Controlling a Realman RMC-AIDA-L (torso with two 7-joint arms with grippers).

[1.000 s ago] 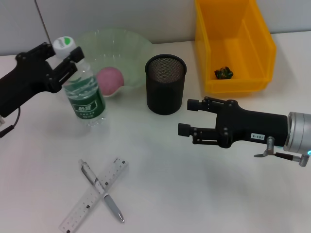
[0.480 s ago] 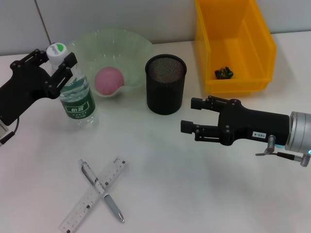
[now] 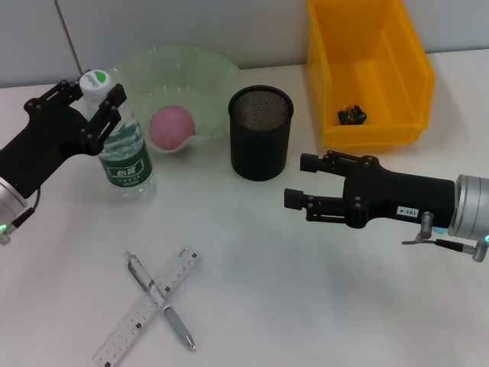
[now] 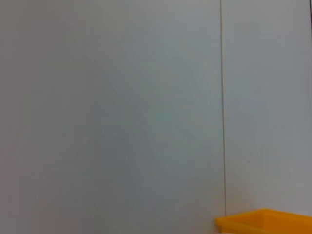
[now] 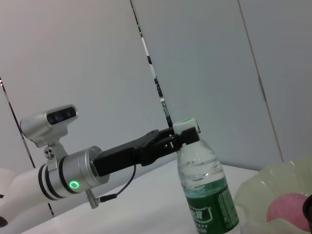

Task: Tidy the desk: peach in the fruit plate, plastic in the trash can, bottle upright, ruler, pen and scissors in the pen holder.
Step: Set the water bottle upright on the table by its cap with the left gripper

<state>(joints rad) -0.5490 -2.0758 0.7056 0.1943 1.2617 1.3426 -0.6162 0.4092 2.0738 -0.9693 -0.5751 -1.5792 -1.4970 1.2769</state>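
A clear water bottle (image 3: 127,153) with a green label and white cap stands upright on the desk, left of the fruit plate. My left gripper (image 3: 93,98) is shut on its neck just under the cap; the right wrist view shows the same bottle (image 5: 207,195) and left gripper (image 5: 181,137). The pink peach (image 3: 172,126) lies in the pale green fruit plate (image 3: 206,69). A crumpled plastic wad (image 3: 351,115) sits in the yellow bin (image 3: 405,57). Near the front left, a clear ruler (image 3: 183,269) and a pen (image 3: 179,329) lie crossed. My right gripper (image 3: 293,182) hovers open, right of the black mesh pen holder (image 3: 260,134). Scissors are out of view.
The left wrist view shows only the grey wall and a corner of the yellow bin (image 4: 263,219). The fruit plate (image 5: 273,195) with the peach (image 5: 290,207) stands just beyond the bottle. Bare white desk lies between the pen holder and the crossed ruler and pen.
My left gripper swung the tilted bottle upright and brought it down onto the desk, ending slightly farther from the plate. The right arm drifted slightly right and stays open.
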